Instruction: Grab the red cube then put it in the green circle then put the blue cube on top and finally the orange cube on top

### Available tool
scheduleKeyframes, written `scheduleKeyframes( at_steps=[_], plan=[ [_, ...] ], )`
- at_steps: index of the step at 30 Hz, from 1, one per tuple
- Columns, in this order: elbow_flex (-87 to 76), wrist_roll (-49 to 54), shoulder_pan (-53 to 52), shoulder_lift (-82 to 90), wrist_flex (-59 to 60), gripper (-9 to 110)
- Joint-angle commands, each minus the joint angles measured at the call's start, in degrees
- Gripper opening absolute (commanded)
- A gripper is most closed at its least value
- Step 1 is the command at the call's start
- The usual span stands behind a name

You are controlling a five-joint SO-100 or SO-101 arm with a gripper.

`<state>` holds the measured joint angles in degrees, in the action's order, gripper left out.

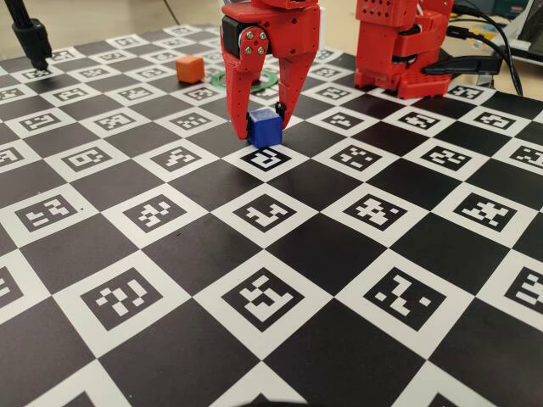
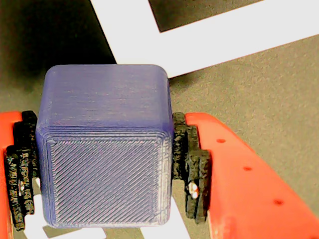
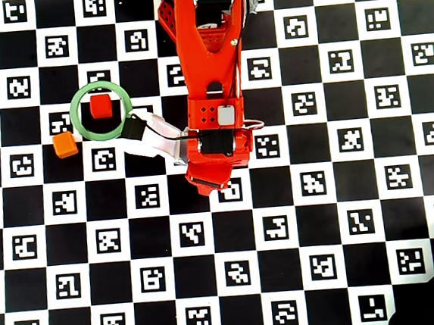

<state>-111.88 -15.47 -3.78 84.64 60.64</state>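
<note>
In the overhead view, the red cube (image 3: 101,106) sat inside the green circle (image 3: 77,123), the orange cube (image 3: 65,144) just outside its lower-left edge (touching, perhaps).

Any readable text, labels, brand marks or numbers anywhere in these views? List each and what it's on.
None readable.
The board carries only black-and-white square marker patterns, no letters or digits.
The blue cube, held in the jaws, has plain faces with print lines only.
The red cube inside the green circle and the orange cube beside it are unmarked.
The red arm shows no legible label or logo.
</note>
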Motion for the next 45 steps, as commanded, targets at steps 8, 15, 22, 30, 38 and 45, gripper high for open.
scheduleKeyframes(
  at_steps=[8, 15, 22, 30, 38, 45],
  plan=[
    [1.2, -0.1, 0.3, 1.1, 0.9, 11],
    [5.4, 1.4, -0.5, 4.5, 7.4, 11],
    [13.4, 8.0, -4.1, 8.8, 18.5, 11],
    [20.2, 19.7, -12.1, 12.9, 27.7, 10],
    [27.6, 33.0, -23.2, 15.5, 36.0, 10],
    [30.9, 47.8, -32.4, 18.5, 41.5, 9]
  ],
)
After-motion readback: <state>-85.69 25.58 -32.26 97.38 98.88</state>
